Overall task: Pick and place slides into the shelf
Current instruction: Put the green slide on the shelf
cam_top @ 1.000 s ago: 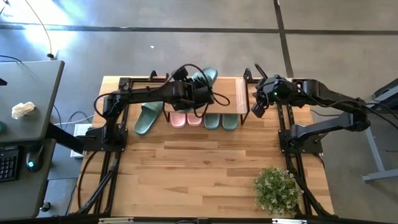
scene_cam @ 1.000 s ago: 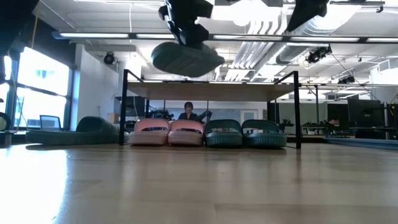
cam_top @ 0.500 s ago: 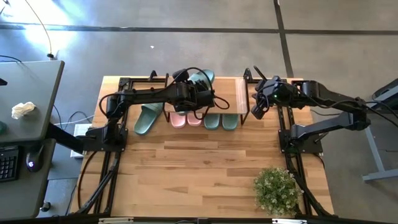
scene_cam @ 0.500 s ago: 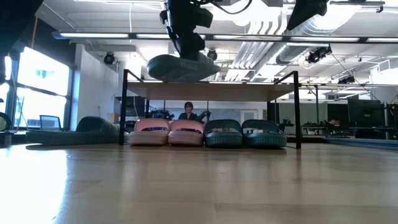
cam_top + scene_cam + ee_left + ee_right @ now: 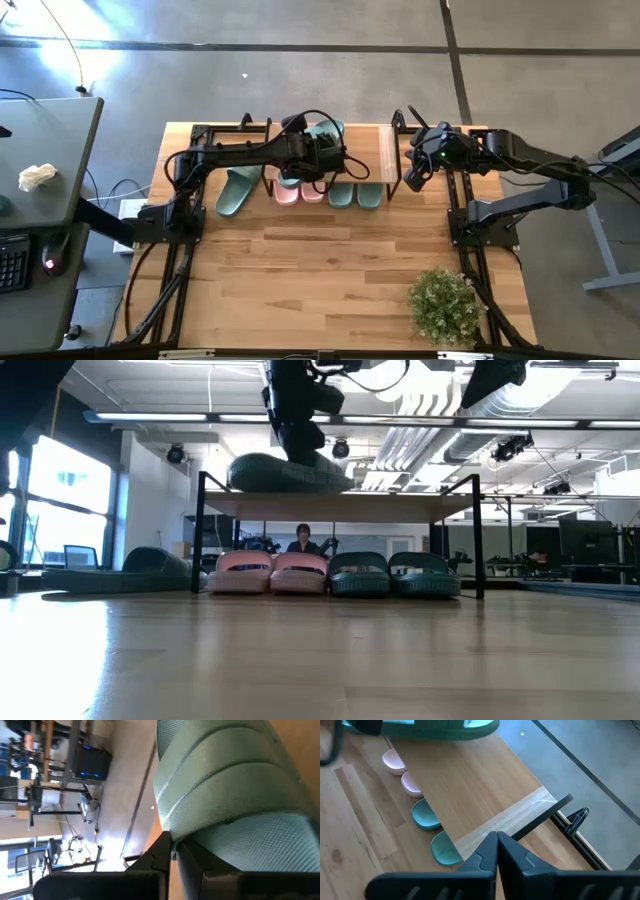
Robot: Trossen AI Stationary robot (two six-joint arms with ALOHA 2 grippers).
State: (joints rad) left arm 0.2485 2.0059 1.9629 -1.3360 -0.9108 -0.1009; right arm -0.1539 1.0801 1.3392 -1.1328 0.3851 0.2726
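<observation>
My left gripper [image 5: 308,155] is over the left part of the shelf's wooden top [image 5: 366,156] and is shut on a sage-green slide [image 5: 324,131]. The low view shows this slide [image 5: 288,473] level, at the top plank [image 5: 400,496]. Two pink slides [image 5: 270,572] and two green slides [image 5: 395,574] stand side by side on the table under the shelf. Another green slide [image 5: 237,190] lies on the table left of the shelf. My right gripper [image 5: 411,179] is shut and empty beside the shelf's right end. My left gripper comes at the green slide from above, fingers well aslant [image 5: 302,442]. In the left wrist view the shut fingers [image 5: 165,851] meet the edge of the ribbed strap [image 5: 200,827]. The slide is level, its sole at the shelf top; I cannot tell whether it touches.
A potted plant [image 5: 444,305] stands at the table's near right. The black arm frames [image 5: 180,215] run along both sides. Bare wooden tabletop [image 5: 330,270] lies in front of the shelf. A person [image 5: 303,539] shows far behind the shelf in the low view.
My left gripper has gone down toward the shelf top and a little toward the table's left edge, still shut on the green slide. The slide, tilted and higher a second ago, now lies level at the top plank.
</observation>
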